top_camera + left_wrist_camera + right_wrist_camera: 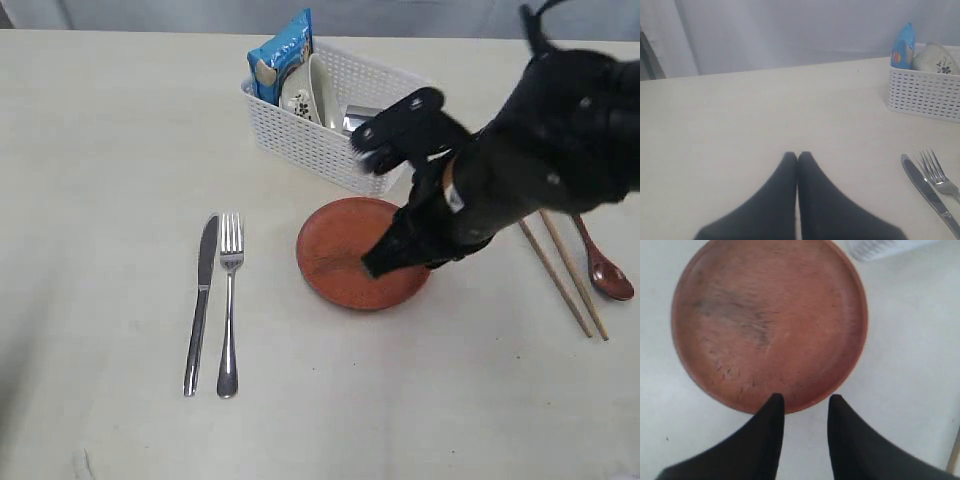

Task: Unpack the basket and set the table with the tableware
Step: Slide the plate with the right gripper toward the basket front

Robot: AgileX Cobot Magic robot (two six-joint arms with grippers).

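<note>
The white basket (pixel 322 142) stands at the back of the table (pixel 100 150) and holds the floral bowl (pixel 311 88) on edge and a steel cup (pixel 359 118). A round brown plate (pixel 340 255) lies flat in front of it. My right gripper (pixel 376 264) hovers low at the plate's right rim. In the right wrist view that gripper (pixel 805 400) is partly open with the plate's rim and bare table showing between its fingers, at the edge of the plate (pixel 767 320). Knife (pixel 202 300) and fork (pixel 230 300) lie left of the plate; chopsticks (pixel 565 275) and a dark red spoon (pixel 606 268) lie right. My left gripper (pixel 798 155) is shut and empty over bare table.
A blue chip bag (pixel 283 52) stands in the basket's left end. In the left wrist view the basket (pixel 922 92), knife (pixel 927 192) and fork (pixel 938 175) show at one side. The right arm's black body hides part of the chopsticks and the table beside the basket.
</note>
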